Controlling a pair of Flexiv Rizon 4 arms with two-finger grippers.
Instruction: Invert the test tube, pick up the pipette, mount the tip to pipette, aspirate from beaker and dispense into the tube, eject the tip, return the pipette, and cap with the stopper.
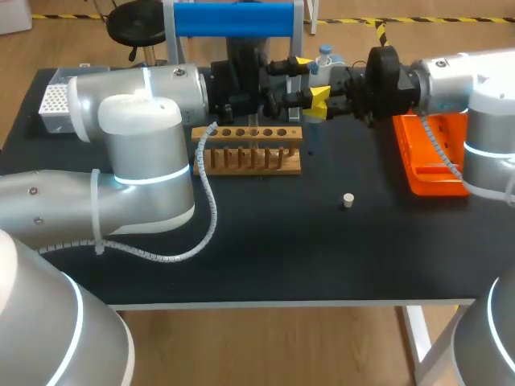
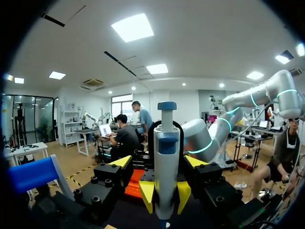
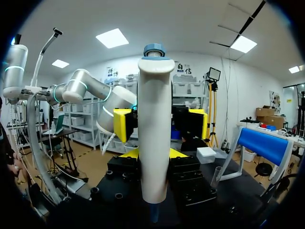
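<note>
The left gripper has its two yellow tips open around the pipette, one on each side, low on its body. The right gripper comes at it from the other way. Its tips sit tight on both sides of the same pipette, so only this gripper seems to hold it.

The pipette stands straight up between them, with the button end up and the thin end pointing down at the table. It hangs in the air just behind the wooden rack.

The little stopper lies alone on the table, in front of the rack and to its right. The orange tray is on the right side. The white tip box is well off to the left, close to the left arm.

The pipette is up, so putting on a tip looks like the next job. The tip box is nearer the left arm, so that arm is the likely one to carry the pipette there. It should stay upright, and the right gripper would need to let go first.
</note>
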